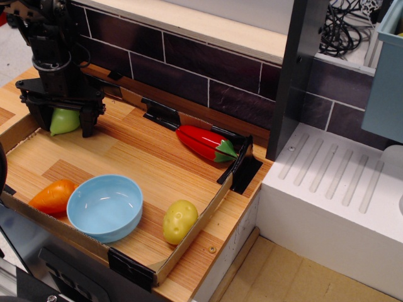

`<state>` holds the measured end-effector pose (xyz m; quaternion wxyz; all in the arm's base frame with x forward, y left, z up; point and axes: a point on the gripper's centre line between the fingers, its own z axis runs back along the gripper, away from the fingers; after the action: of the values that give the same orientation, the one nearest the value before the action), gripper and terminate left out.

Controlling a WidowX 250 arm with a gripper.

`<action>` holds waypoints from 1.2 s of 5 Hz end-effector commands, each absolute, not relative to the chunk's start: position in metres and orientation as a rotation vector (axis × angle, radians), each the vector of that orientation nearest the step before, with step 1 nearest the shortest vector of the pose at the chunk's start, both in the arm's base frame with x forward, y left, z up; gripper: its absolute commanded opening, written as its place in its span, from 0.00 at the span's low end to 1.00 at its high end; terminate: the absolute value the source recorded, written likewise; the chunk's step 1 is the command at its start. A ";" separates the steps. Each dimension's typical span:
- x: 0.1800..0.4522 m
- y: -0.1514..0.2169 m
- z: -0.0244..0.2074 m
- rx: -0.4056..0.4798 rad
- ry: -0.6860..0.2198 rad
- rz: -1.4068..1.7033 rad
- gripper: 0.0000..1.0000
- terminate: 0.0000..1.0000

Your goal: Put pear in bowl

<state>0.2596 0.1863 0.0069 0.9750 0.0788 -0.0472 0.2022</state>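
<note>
At the ten o'clock corner of the wooden worktop [145, 157], the black pincer [65, 124] stands over the pear [64, 121], its two fingers pointing down, one on each side of the fruit. The left-hand finger [44, 118] stands against the pear's side and the right-hand finger [89, 121] just beside its other side; the pincer is only as wide as the pear, but whether it truly presses the fruit cannot be told. The pear is light green, its upper part hidden behind the pincer's crossbar, and it sits low on or just above the wood, near the cardboard rim [19, 129] that borders the worktop.

Toward seven o'clock, well apart from the pear, lies the bowl [104, 207], light blue, glossy, upright and holding nothing. Touching or almost touching its nine o'clock side is an orange carrot [53, 196], lying at the front edge. Just beside the bowl at three o'clock stands a yellow potato [180, 221], close to the cardboard edge. A red pepper [205, 143] with a green stem end lies toward one o'clock, near the dark tiled wall [208, 82]. Beyond the worktop at three o'clock is a white ribbed drainboard [340, 182].
</note>
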 end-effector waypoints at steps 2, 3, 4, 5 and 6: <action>0.264 0.182 0.052 0.078 -0.189 0.416 0.00 0.00; 0.263 0.154 0.079 0.007 -0.176 0.421 0.00 0.00; 0.255 0.120 0.100 -0.057 -0.123 0.422 0.00 0.00; 0.230 0.079 0.112 -0.107 0.011 0.392 0.00 0.00; 0.203 0.059 0.109 -0.117 0.079 0.292 0.00 0.00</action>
<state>0.1968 0.0487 0.0943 0.9848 -0.0593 0.0566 0.1532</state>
